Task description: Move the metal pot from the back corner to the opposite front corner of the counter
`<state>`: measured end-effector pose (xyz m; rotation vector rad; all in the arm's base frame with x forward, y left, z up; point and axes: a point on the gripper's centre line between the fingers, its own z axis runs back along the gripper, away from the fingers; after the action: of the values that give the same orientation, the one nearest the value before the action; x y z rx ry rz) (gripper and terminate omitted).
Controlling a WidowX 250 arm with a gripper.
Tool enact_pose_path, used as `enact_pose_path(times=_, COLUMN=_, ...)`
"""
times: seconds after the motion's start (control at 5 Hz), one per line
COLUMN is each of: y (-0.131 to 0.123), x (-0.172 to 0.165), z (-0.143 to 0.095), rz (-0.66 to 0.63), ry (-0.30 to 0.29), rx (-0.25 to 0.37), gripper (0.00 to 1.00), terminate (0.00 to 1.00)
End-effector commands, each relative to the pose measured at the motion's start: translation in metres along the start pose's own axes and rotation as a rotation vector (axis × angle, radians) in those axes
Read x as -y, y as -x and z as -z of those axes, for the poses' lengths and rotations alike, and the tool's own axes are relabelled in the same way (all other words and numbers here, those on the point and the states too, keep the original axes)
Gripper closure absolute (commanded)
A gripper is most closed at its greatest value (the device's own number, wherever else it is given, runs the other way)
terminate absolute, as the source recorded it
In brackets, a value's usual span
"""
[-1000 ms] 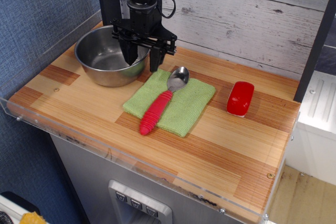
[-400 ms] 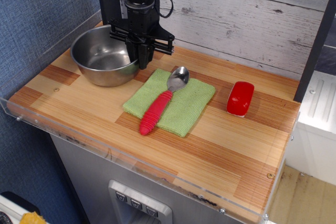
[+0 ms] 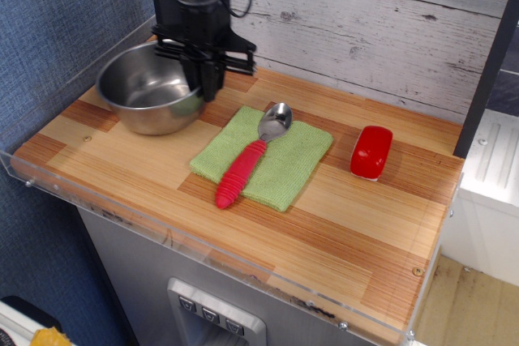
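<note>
The metal pot (image 3: 144,93) is a shiny steel bowl at the back left corner of the wooden counter (image 3: 349,224), close to the left acrylic rim. My black gripper (image 3: 208,87) comes down from above and is shut on the pot's right rim, one finger inside the bowl and one outside. The pot looks slightly tilted. I cannot tell whether its base touches the wood.
A green cloth (image 3: 284,169) lies mid-counter with a red-handled metal spoon (image 3: 243,169) on it, just right of the pot. A red rounded object (image 3: 371,151) sits at the right. A clear acrylic rim (image 3: 203,242) edges the front and left. A plank wall stands behind.
The fingers, open around the pot's right rim a second ago, have shut on it. Gripper and pot have since shifted to the left, toward the left rim.
</note>
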<state>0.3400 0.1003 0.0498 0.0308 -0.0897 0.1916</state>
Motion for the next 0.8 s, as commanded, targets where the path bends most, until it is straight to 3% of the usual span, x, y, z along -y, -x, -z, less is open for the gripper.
enact_pose_path(times=0.0, y=0.005, x=0.010, z=-0.081, rz=-0.077, ry=0.122, rx=0.132, gripper=1.00, terminate=0.00)
enact_pose_path(times=0.2, y=0.015, x=0.041, z=-0.094, rz=-0.010, ry=0.156, rx=0.131, gripper=1.00, terminate=0.00)
enact_pose_path(times=0.4, y=0.032, x=0.089, z=-0.094, rz=0.132, ry=0.130, rx=0.121, gripper=1.00, terminate=0.00)
enact_pose_path(times=0.6, y=0.053, x=0.133, z=-0.084, rz=0.256, ry=0.157, rx=0.086, gripper=1.00, terminate=0.00)
